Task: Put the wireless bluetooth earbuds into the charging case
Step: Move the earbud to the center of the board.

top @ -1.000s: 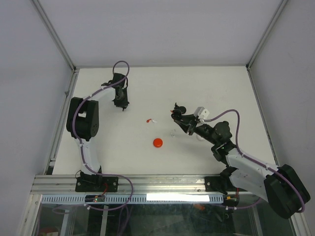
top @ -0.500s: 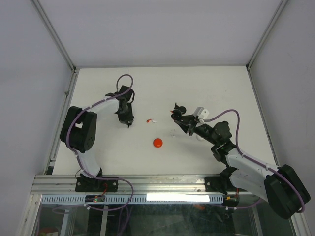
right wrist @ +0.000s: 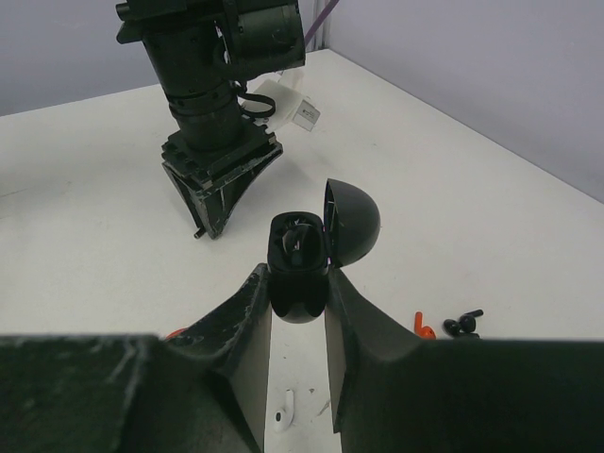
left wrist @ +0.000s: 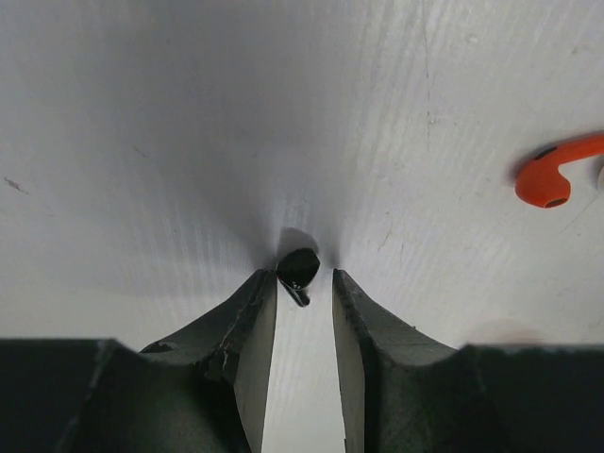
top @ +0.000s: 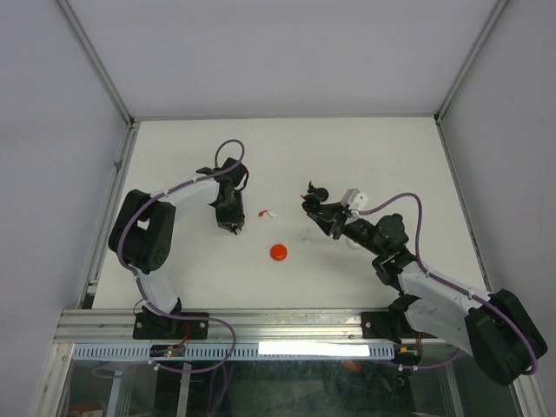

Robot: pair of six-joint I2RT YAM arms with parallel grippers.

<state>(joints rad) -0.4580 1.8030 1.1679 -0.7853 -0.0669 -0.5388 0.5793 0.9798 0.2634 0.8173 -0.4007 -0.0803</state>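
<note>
Table (top: 365,156): plain white, faint grey scuffs.
Black earbud (left wrist: 298,267): glossy black.
Orange earbud (left wrist: 552,176): orange-red, one dark spot.
White earbud (right wrist: 282,412): plain white.
Charging case (right wrist: 300,264): black, lid and body alike.
Round puck (top: 278,252): red.
Arm cable (top: 228,142): purple.

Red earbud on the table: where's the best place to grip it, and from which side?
Probably by its stem, close to the bulb, from straight above: the red earbud lies flat on the table, its stem is the straight, narrow part, and the rounded bulb would likely slip out of a pinch.
</note>
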